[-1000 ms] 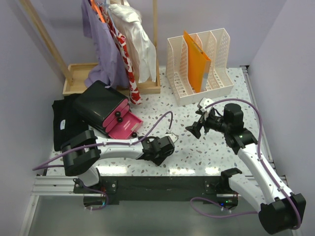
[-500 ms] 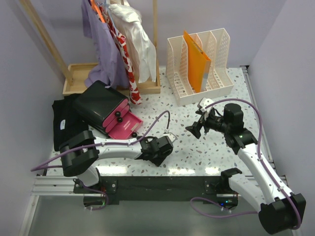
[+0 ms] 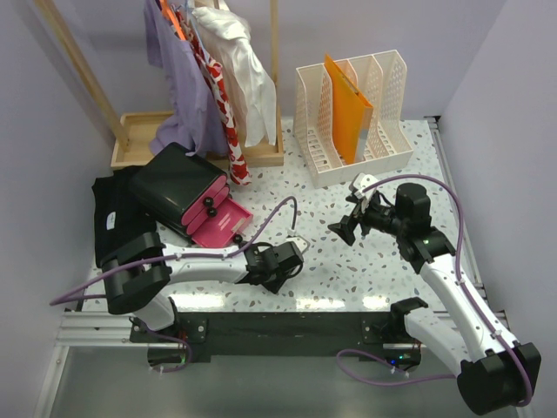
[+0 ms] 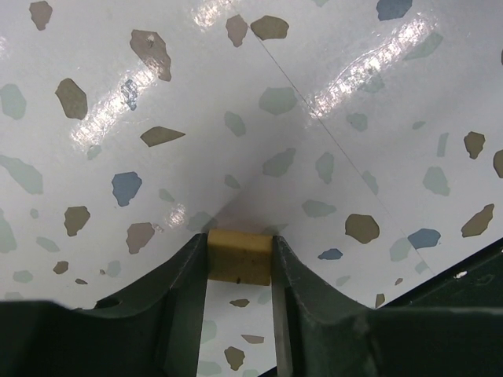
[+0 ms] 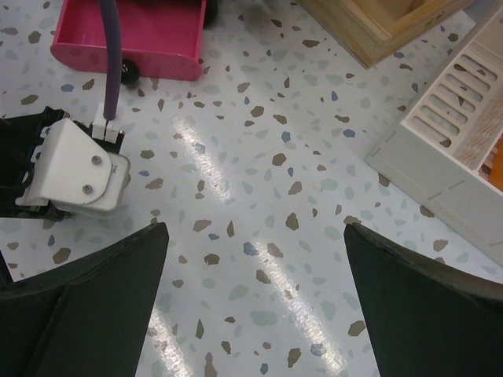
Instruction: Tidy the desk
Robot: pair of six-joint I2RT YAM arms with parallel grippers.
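Pinching a tan block, left hand, visible only from its wrist.

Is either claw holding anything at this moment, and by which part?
The left claw grips a small tan block by its two opposite side faces. The right claw is open and holds nothing.

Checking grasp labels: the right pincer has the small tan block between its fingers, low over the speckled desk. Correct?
No, it is the left pincer that has the small tan block between its fingers, low over the speckled desk; the left wrist view shows it. The right pincer stands open with nothing in it.
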